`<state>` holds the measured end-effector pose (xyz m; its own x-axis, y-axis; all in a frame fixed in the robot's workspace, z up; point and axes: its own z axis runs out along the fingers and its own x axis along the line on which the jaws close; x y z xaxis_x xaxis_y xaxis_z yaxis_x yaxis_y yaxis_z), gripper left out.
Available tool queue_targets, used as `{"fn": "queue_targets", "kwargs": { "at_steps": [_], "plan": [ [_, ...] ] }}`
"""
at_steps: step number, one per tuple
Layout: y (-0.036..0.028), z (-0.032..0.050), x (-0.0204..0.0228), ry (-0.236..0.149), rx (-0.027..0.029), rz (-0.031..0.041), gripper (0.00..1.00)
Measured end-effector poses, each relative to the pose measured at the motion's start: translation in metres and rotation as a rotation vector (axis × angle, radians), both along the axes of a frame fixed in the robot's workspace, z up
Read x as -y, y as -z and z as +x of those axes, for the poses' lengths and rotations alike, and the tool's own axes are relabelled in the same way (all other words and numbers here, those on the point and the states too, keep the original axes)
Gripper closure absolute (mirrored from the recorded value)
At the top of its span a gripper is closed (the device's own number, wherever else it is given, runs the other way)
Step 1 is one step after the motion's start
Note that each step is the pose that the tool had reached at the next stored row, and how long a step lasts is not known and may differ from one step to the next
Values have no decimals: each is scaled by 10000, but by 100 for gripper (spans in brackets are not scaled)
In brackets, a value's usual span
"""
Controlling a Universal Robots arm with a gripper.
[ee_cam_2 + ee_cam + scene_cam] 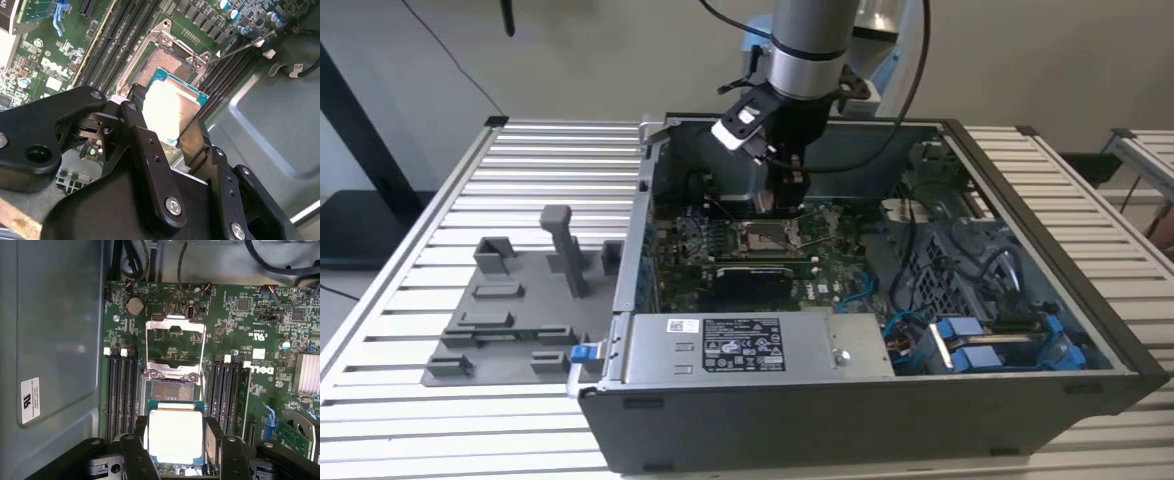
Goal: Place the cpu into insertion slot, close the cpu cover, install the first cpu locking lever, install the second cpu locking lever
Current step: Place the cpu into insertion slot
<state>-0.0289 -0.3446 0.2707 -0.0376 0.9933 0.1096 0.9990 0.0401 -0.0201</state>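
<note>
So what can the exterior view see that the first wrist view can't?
Exterior view: the silver robot arm, the grey white-labelled power-supply box and the grey plastic fixture tray on the slatted table. First wrist view: the thin silver metal cpu cover standing open, and the small square silver-topped cpu gripped near the square socket. Both: the green motherboard and the black tool.

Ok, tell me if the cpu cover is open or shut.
Open. In the first wrist view the cover stands flipped back from the bare socket, and the gripper holds the cpu.
</note>
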Motion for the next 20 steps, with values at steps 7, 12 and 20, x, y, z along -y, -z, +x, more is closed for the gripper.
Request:
{"fn": "queue_targets", "kwargs": {
  "at_steps": [7, 12, 20],
  "plan": [
    [111, 0, -23, 96, -4, -2, 45],
    [202, 0, -53, 173, -14, -1, 45],
    [348, 0, -77, 275, -20, -1, 45]
  ]
}}
